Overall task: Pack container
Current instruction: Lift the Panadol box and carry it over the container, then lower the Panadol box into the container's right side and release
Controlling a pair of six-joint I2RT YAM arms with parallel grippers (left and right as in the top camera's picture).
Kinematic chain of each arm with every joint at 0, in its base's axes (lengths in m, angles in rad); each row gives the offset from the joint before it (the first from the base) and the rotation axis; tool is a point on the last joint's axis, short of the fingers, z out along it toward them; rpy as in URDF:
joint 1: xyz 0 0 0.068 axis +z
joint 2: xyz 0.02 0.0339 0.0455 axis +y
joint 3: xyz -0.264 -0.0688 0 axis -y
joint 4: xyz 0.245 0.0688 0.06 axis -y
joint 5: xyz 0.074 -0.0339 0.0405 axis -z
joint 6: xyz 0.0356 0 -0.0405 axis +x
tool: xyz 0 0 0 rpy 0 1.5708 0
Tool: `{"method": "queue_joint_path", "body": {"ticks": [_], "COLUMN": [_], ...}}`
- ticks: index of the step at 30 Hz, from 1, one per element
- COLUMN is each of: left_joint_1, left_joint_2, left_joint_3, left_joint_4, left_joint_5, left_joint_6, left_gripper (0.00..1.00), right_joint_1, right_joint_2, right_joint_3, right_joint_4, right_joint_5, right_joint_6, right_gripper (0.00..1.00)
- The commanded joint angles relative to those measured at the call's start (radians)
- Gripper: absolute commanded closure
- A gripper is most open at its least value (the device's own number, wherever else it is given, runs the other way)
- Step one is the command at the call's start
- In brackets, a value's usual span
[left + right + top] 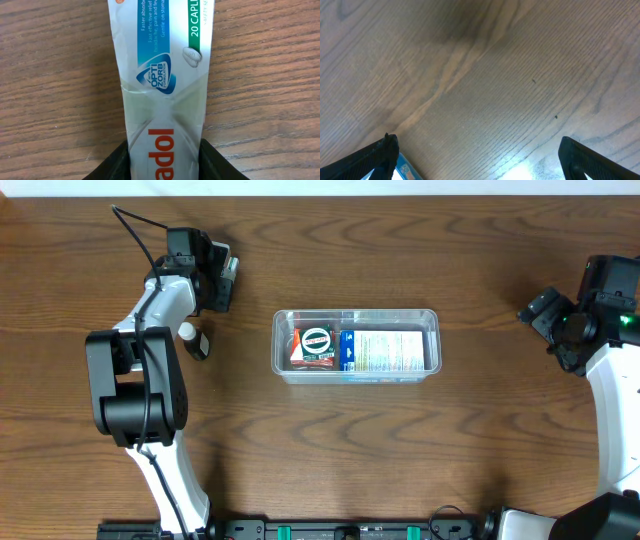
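The left gripper (pixel 165 156), well to the left of the container (pixel 360 318), pinches one end of a white painkiller box (pixel 160 75). The container sits mid-table with two packs lying flat inside. The grip looks short, so the carry should be level and slow, clearing the container's left rim before lowering. The right gripper (pixel 477 145) hangs spread wide, well to the container's right.

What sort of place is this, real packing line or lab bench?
Probably a lab bench for robot demos: bare wood-grain table, left arm and right arm at its edge, one clear container holding small boxes, a caplet box in the left gripper.
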Motion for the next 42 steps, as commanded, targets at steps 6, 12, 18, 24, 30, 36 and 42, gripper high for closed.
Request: {"method": "queue_joint_path", "body": {"ticks": [6, 12, 18, 24, 30, 36, 42], "left_joint_1": [-0.032, -0.103, -0.26, -0.458, -0.614, -0.713, -0.774], "left_joint_2": [-0.138, -0.336, -0.492, -0.522, -0.469, -0.38, -0.278], "left_joint_3": [0.006, 0.006, 0.006, 0.005, 0.004, 0.003, 0.003], "left_joint_4": [-0.003, -0.053, -0.164, -0.275, -0.364, -0.348, -0.34], "left_joint_5": [-0.009, -0.01, 0.02, 0.019, 0.018, 0.016, 0.015], "left_joint_6": [-0.008, -0.007, 0.131, 0.276, 0.371, 0.372, 0.471], "left_gripper": [0.61, 0.61, 0.6, 0.6, 0.61, 0.6, 0.61], "right_joint_1": [-0.01, -0.01, -0.01, -0.01, -0.01, -0.01, -0.01], "right_joint_2": [0.0, 0.0, 0.0, 0.0, 0.0, 0.0, 0.0], "right_joint_3": [0.005, 0.005, 0.005, 0.005, 0.005, 0.005, 0.005], "right_joint_4": [-0.001, -0.001, -0.001, -0.001, -0.001, -0.001, -0.001], "right_joint_5": [0.003, 0.003, 0.003, 0.003, 0.003, 0.003, 0.003], "right_joint_6": [0.008, 0.008, 0.008, 0.008, 0.008, 0.008, 0.008], "right_gripper": [0.01, 0.01, 0.01, 0.01, 0.01, 0.01, 0.01]}}
